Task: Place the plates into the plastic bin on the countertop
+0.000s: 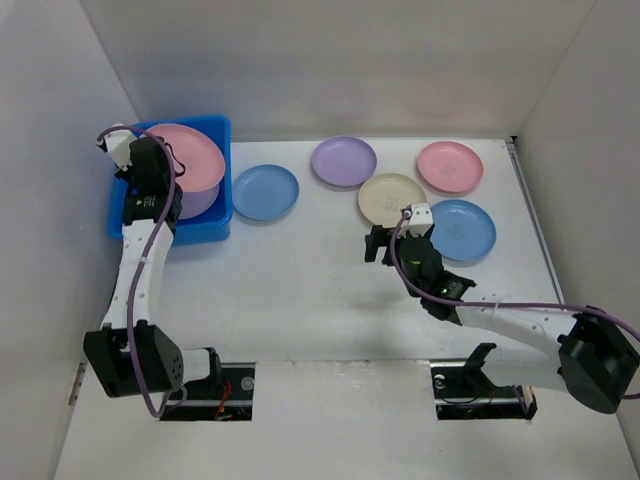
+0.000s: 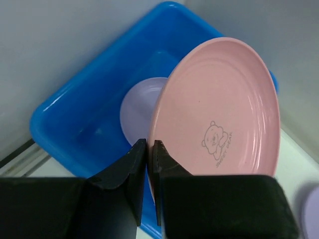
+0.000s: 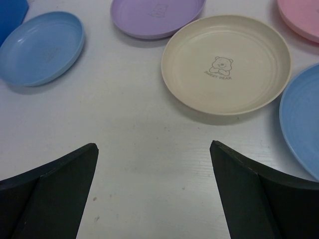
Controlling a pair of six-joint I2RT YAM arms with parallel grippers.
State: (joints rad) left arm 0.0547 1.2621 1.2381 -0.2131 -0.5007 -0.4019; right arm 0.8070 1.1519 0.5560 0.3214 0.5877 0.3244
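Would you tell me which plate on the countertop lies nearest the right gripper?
The cream plate, the only one of that colour, sits directly ahead of the right gripper.

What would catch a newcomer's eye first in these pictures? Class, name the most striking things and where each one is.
The pink plate, pinched at its rim by the left tool, tilts over the blue bin, where a lavender plate lies. The right tool gapes open above the countertop near the cream plate.
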